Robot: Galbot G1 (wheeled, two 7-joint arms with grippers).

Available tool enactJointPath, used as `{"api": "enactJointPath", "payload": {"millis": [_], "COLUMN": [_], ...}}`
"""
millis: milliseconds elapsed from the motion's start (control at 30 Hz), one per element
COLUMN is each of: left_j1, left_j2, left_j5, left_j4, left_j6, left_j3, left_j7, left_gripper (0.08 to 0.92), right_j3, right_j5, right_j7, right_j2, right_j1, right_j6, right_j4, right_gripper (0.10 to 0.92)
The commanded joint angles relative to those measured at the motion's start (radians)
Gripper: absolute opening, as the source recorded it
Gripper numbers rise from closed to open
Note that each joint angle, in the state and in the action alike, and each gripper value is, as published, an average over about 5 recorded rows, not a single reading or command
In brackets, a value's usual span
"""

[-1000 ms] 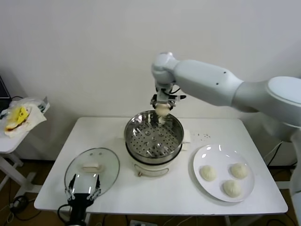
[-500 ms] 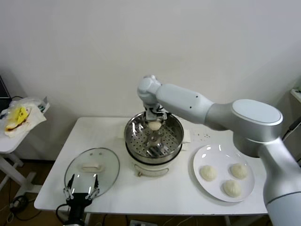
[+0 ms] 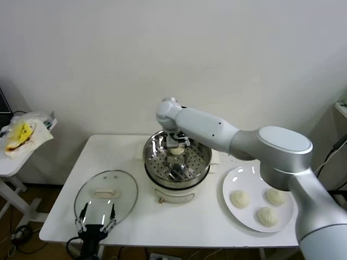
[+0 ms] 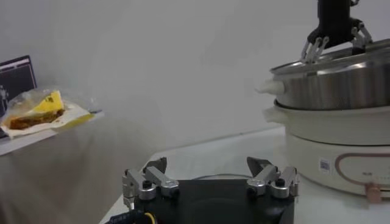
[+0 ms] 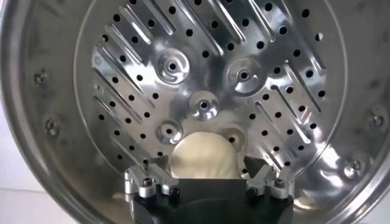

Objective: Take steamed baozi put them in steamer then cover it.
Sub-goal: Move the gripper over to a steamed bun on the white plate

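One baozi (image 5: 203,152) lies on the perforated floor at the far side of the steamer (image 5: 122,73), also seen in the head view as a baozi (image 3: 176,151) in the steamer (image 3: 150,162). My right gripper (image 5: 205,162) is lowered into the basket and stands open, its fingers either side of that bun with small gaps. Three more baozi (image 3: 239,199) rest on a white plate (image 3: 252,176) to the right. The glass cover (image 3: 106,189) lies flat at the table's front left. My left gripper (image 3: 96,221) waits open at the cover's near edge, holding nothing.
The steamer sits on a white pot base (image 3: 173,194) at the table's middle. A side table at the far left carries a plastic bag (image 3: 21,134). The wall stands close behind the table. In the left wrist view my right gripper (image 4: 335,38) shows above the steamer rim (image 4: 341,64).
My right arm swung left and lowered the baozi into the steamer, then its jaws opened and left the bun on the floor. The left arm has not moved.
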Motion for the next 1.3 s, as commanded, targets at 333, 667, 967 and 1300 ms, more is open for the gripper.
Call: {"api": "enactJointPath", "payload": {"millis": [333, 667, 967, 1300], "left_j1": [0.015, 0.036, 0.025, 0.028], "left_j2": [0.006, 0.023, 0.028, 0.024], "left_j5": [0.003, -0.002, 0.004, 0.003], "left_j4": [-0.002, -0.011, -0.029, -0.021], "left_j6": [-0.009, -0.019, -0.006, -0.007], "left_j3": [0.006, 0.018, 0.022, 0.019], "left_j7": [0.000, -0.009, -0.007, -0.005], "left_gripper": [0.823, 0.823, 0.823, 0.823], "right_j3": [-0.043, -0.290, -0.446, -0.313], "right_j5": [0.413, 1.011, 1.162, 0.997], "right_j7": [-0.025, 0.098, 0.107, 0.114], "right_j2": [-0.304, -0.673, -0.910, -0.998], "right_j1": [0.243, 0.425, 0.401, 0.068], "right_j6": [-0.182, -0.746, -0.963, -0.989], "right_j4": [0.275, 0.445, 0.550, 0.607], "right_gripper": [0.823, 0.823, 0.823, 0.823]}}
